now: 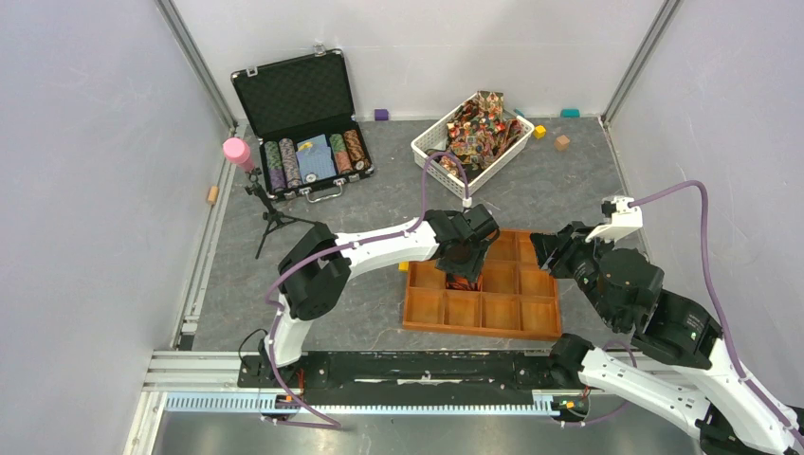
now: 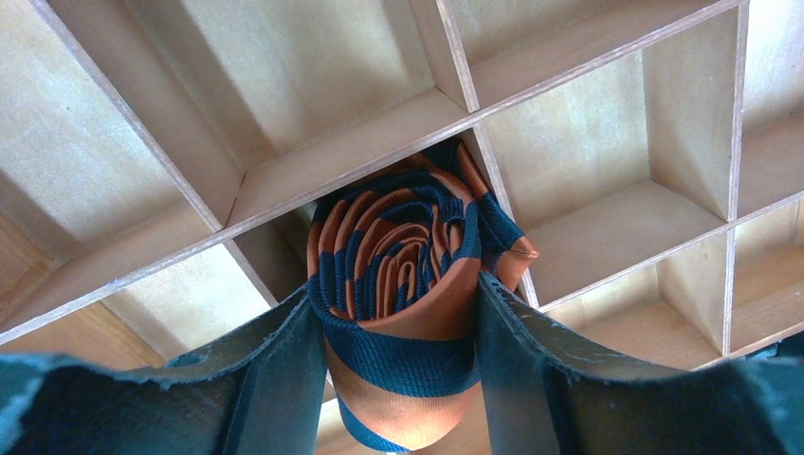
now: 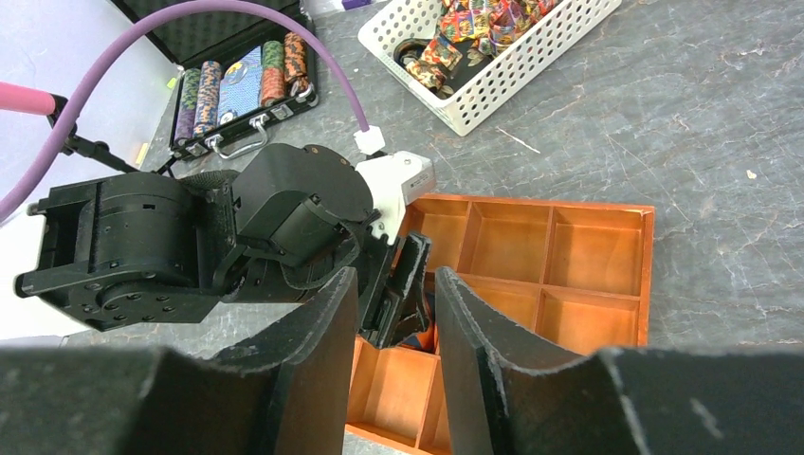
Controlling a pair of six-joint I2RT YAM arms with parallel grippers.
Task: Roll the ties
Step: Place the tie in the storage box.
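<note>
A rolled tie with orange and dark blue stripes (image 2: 403, 284) sits between the fingers of my left gripper (image 2: 393, 294), which is shut on it. The roll hangs over a compartment of the wooden divided tray (image 2: 341, 161), its coiled end facing up. From above, the left gripper (image 1: 465, 268) is over the tray's (image 1: 479, 330) left middle. My right gripper (image 1: 545, 248) hovers at the tray's right side, facing the left one. Its jaws (image 3: 395, 284) stand open with nothing between them. A bit of the tie (image 3: 429, 334) shows past them. More patterned ties (image 1: 477, 121) lie heaped in a basket.
The white perforated basket (image 1: 424, 152) stands at the back, right of centre. An open black case of poker chips (image 1: 308, 156) is at the back left. A pink-topped small tripod (image 1: 268, 213) stands left of the left arm. Small coloured blocks (image 1: 562, 142) lie near the back wall.
</note>
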